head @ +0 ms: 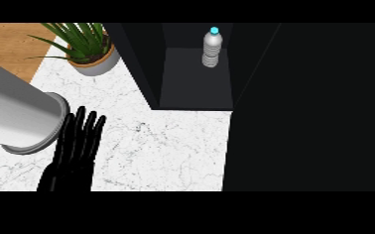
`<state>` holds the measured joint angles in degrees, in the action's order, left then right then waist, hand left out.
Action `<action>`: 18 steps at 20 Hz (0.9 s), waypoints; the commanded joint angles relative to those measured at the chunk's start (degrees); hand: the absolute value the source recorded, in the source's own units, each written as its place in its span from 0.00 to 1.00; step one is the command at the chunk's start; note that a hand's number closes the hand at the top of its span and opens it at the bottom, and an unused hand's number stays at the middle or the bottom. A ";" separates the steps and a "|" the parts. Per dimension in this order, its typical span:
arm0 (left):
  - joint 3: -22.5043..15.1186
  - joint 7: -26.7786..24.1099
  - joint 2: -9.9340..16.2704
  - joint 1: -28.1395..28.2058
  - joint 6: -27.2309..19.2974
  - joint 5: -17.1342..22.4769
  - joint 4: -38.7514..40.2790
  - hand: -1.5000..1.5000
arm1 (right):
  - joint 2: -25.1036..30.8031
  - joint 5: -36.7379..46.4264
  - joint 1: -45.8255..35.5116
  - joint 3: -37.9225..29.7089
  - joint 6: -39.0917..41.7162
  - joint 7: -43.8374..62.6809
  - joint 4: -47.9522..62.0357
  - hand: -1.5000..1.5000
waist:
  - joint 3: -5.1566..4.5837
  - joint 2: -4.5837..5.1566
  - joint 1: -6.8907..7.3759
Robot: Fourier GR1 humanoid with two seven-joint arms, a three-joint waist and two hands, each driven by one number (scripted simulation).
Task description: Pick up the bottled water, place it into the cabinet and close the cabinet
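The bottled water (212, 48) stands upright inside the cabinet (192, 87), on its dark floor towards the far right of the open compartment, its blue cap uppermost. The cabinet is black and sits on the white marbled tabletop (161, 148); its door (300, 109) stands open, filling the right side of the view as a large dark panel. The left hand (75, 148) shows at the near left over the tabletop, fingers straight and slightly spread, pointing away from the robot and holding nothing, with its black wrist coming up from the bottom edge. It is well apart from the bottle. At the far left, a potted plant (88, 47) with long green leaves sits in a grey pot, beside a strip of wooden surface (18, 47). The right hand is not visible
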<state>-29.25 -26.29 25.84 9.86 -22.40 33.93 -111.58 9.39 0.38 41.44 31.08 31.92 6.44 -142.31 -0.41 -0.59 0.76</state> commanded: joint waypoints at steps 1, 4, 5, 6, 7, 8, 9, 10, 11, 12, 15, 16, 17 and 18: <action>1.36 0.03 1.05 1.81 0.89 1.18 -1.44 0.00 | -3.21 9.77 -6.39 12.47 -0.92 5.31 -7.02 1.00 | -0.09 0.00 0.60; 4.35 -1.36 3.46 4.12 3.51 2.55 -0.97 0.00 | -3.91 11.80 -11.02 13.50 -1.97 8.89 -5.41 1.00 | -0.13 -0.01 0.88; 3.79 -1.93 4.20 5.17 5.35 2.75 -1.45 0.00 | -5.09 11.61 -12.66 14.53 -2.73 10.27 -4.28 1.00 | -0.19 -0.04 1.22; 3.96 -1.05 3.00 4.30 3.52 3.03 -2.25 0.00 | -6.30 11.80 -14.29 14.72 -3.69 11.44 -4.57 1.00 | -0.25 -0.10 1.07; 5.09 -1.78 3.65 4.48 4.76 3.41 -0.95 0.00 | -6.95 11.93 -16.02 15.17 -3.84 12.17 -3.45 1.00 | -0.29 -0.04 1.02; 5.46 -0.75 4.61 5.18 4.76 3.92 -2.76 0.00 | -8.28 12.36 -17.94 15.38 -4.58 12.78 -2.69 1.00 | -0.17 -0.07 1.14; 6.33 -0.87 4.85 5.00 4.79 4.21 -3.60 0.00 | -8.63 12.65 -18.16 16.31 -4.77 13.59 -1.86 1.00 | -0.21 -0.28 0.97; 5.28 -1.77 4.88 6.98 5.33 3.67 -3.12 0.00 | -9.07 13.00 -20.31 15.61 -5.57 15.16 -1.48 1.00 | -0.30 -0.26 1.59; 5.91 -3.13 4.87 7.49 6.75 4.05 -2.20 0.00 | -9.10 12.83 -21.59 17.22 -6.78 15.55 -0.60 1.00 | -0.29 -0.25 1.19; 6.30 -2.20 5.63 8.40 6.51 4.72 -4.31 0.00 | -9.11 13.10 -22.76 17.46 -7.57 16.56 -0.61 1.00 | -0.26 -0.45 1.37; 6.46 -2.92 6.03 9.29 8.60 5.39 -4.06 0.00 | -9.11 12.84 -28.59 17.70 -10.65 18.06 3.43 1.00 | -0.28 -0.19 1.83; 6.65 -3.19 5.23 7.83 8.07 4.81 -2.09 0.00 | -9.10 12.79 -31.34 16.82 -11.38 19.45 3.33 1.00 | -0.32 0.24 1.33; 6.79 -2.78 6.26 9.19 8.68 5.35 -3.47 0.00 | -9.09 11.84 -31.50 17.61 -11.43 19.87 3.25 1.00 | -0.38 -0.09 1.95; 7.95 -3.00 6.97 9.23 9.89 6.19 -3.62 0.00 | -9.08 12.31 -33.55 17.20 -12.22 19.70 4.17 1.00 | -0.33 -0.02 1.97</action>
<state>-22.62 -28.83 31.56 17.87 -14.60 38.92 -114.66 6.58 5.78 14.21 41.36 28.06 23.19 -140.36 -0.72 -0.66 2.31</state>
